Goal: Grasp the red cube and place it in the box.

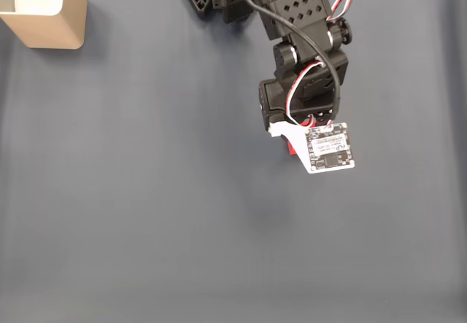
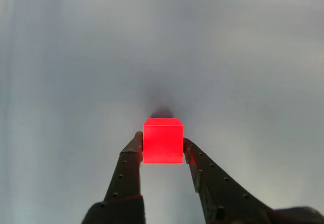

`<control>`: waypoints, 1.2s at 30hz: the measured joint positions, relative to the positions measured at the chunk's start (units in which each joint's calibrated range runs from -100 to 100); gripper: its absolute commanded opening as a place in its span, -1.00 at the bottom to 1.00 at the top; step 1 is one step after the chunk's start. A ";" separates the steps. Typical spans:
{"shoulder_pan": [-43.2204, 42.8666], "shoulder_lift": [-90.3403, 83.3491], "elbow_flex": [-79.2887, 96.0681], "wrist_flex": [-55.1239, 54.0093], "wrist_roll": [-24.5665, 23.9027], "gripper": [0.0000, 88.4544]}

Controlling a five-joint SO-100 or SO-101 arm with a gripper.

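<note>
Pincer (image 2: pixel 162 144) around red cube (image 2: pixel 162 141)

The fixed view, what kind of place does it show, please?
Probably a tabletop test bench for a small robot arm, not a home or factory. A plain dark mat covers the surface, and on it are just the box and a red cube between the gripper's fingers.

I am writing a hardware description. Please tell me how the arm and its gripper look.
The arm is black plastic with perforated panels, carrying red-and-white wires, a black cable and a small white circuit board. The gripper has two dark, tapering fingers dotted with small holes.
</note>
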 measured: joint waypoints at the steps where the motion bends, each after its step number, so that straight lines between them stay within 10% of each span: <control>1: 0.15 -0.43 -1.18 1.59 -0.10 -0.89; 19: 12.46 -2.26 -26.22 25.30 -0.15 -0.90; 36: 29.97 -1.48 -31.56 24.90 2.83 -0.90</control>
